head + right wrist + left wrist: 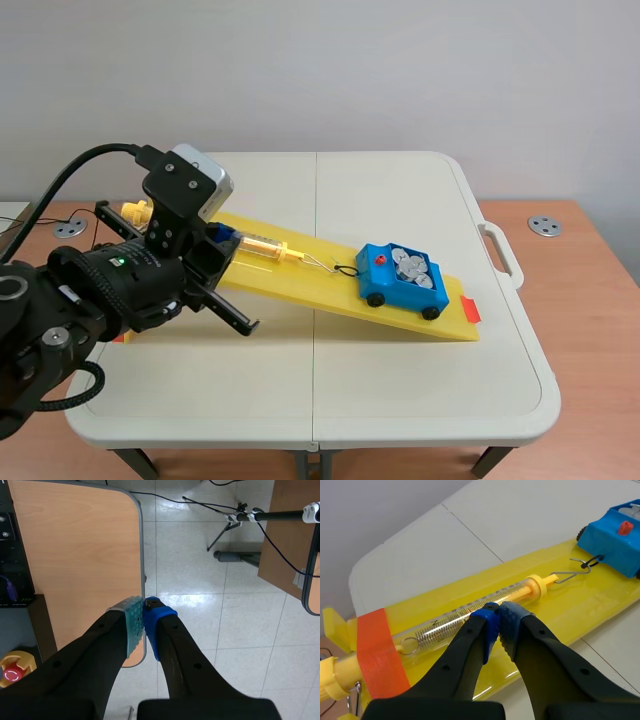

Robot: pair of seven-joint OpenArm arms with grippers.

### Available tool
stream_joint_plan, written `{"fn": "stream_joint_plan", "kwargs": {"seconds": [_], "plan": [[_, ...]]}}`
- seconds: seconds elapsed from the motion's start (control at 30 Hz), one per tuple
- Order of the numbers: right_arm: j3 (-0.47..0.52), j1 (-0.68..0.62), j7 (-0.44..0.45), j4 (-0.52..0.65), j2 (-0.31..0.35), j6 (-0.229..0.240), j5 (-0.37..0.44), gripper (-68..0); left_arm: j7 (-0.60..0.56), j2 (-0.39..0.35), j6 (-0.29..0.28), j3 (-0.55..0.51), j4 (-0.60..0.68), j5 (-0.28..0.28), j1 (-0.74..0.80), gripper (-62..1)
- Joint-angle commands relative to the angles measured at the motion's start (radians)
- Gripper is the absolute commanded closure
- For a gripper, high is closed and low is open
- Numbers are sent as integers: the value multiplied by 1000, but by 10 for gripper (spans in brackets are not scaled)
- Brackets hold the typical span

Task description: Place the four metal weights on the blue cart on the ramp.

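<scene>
Downslope, weights [412, 267] in blue cart [402, 283], near lower edge of ramp [300, 285]

The ramp [300, 282] is glossy yellow plastic that catches the light. The cart [385, 289] on it is smooth blue plastic and carries shiny silver metal weights [412, 267]. A clear plastic spring scale [470, 611] holds a bright wire coil and ends in a thin metal hook [568, 573]. The orange tape [380, 652] looks matt. The bench [400, 385] is matt off-white plastic. The left jaws are matt black, with soft dotted blue pads [512, 622].
</scene>
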Motion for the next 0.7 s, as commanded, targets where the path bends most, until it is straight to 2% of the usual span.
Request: {"fn": "stream_joint_plan", "kwargs": {"seconds": [0.0, 0.67], "plan": [[73, -31, 42, 83, -13, 38, 67, -22, -130, 35, 58, 2, 85, -18, -42, -27], [73, -31, 60, 83, -13, 38, 67, -22, -130, 35, 58, 2, 85, -18, -42, -27]]}}
